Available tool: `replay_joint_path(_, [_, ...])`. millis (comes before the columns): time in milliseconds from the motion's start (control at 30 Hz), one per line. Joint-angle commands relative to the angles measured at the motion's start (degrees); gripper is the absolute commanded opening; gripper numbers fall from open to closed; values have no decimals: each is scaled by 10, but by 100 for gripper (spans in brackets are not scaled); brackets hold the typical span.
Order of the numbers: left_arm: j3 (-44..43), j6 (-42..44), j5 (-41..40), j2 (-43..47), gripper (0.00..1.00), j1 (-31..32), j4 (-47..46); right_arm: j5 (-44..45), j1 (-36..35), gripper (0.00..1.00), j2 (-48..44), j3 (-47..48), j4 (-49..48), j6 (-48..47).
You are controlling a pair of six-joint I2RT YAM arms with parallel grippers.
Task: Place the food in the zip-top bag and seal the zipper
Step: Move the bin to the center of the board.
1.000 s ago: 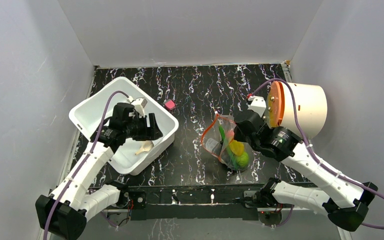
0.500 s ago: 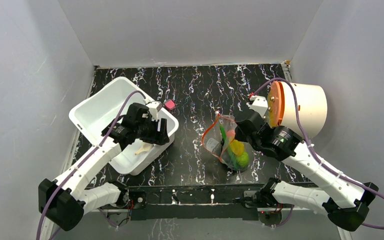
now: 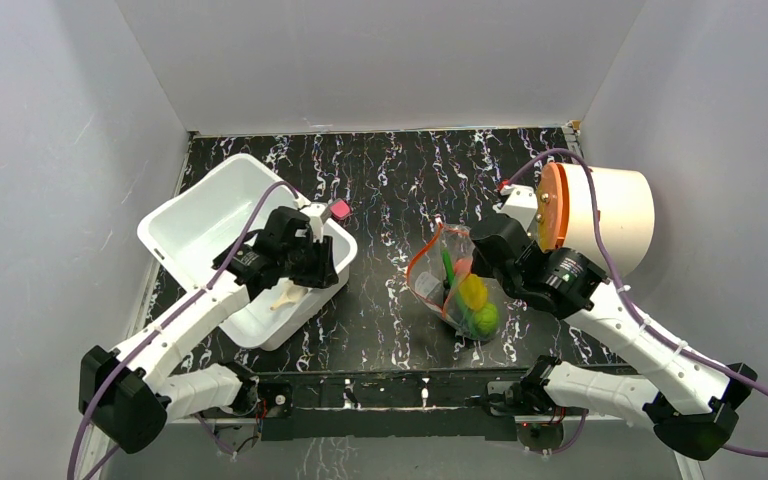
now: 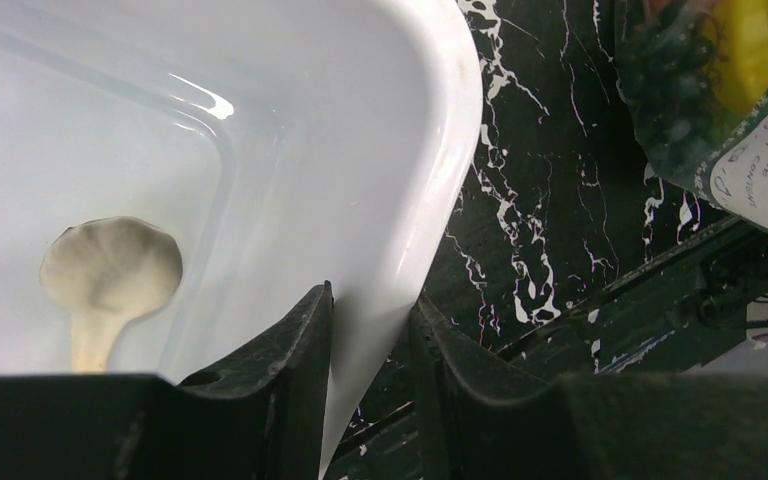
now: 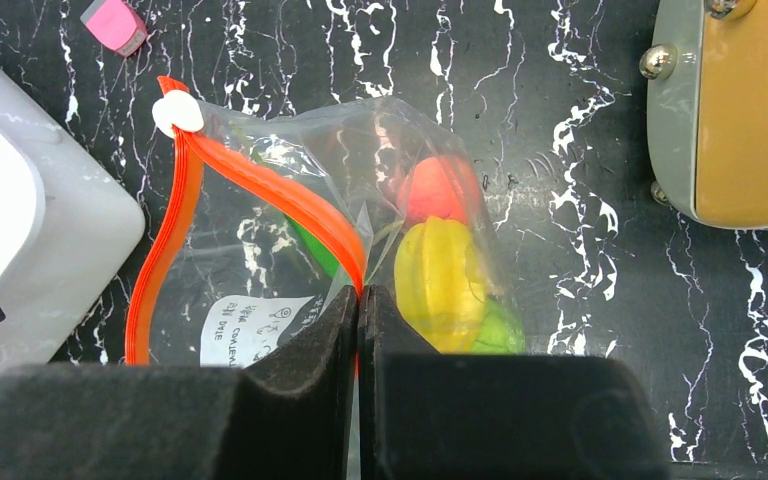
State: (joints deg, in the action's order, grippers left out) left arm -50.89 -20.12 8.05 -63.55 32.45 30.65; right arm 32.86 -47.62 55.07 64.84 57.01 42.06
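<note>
The clear zip-top bag (image 3: 438, 288) stands right of centre, mouth open. Its orange-red zipper (image 5: 175, 230) has a white tip (image 5: 177, 114). Inside I see an orange ball (image 5: 438, 188), a yellow piece (image 5: 440, 285), a green ball (image 5: 500, 330) and a green pod (image 5: 315, 248). My right gripper (image 5: 360, 292) is shut on the zipper strip; it also shows in the top view (image 3: 467, 266). A beige mushroom-like piece (image 4: 110, 270) lies in the white bin (image 3: 195, 222). My left gripper (image 4: 372, 295) straddles the bin's near-right wall (image 4: 430, 190), one finger inside and one outside, closed on it.
A small pink block (image 3: 339, 210) lies on the black marbled table just behind the bin's right corner. A big white cylinder with an orange lid (image 3: 610, 215) lies at the right edge. Grey walls close in three sides.
My left gripper moved right from over the bin's middle to its near-right wall and closed round it. The right gripper lifted the bag's mouth slightly.
</note>
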Motion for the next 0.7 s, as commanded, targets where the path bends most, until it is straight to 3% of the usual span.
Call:
replay_joint_path(0, [-30,-61,-57,-12,17,22,31,29,-1,0,-12,15,-16,-12])
replay_joint_path(233, [-61,-173,-123,-47,0,48,28,28,-1,0,-29,5,-11,0])
replay_joint_path(400, [-65,-260,-159,-84,0,49,-17,34,-1,0,-30,12,-6,4])
replay_joint_path(667, [-116,-324,-177,-172,0,49,-39,43,-1,0,-21,42,17,3])
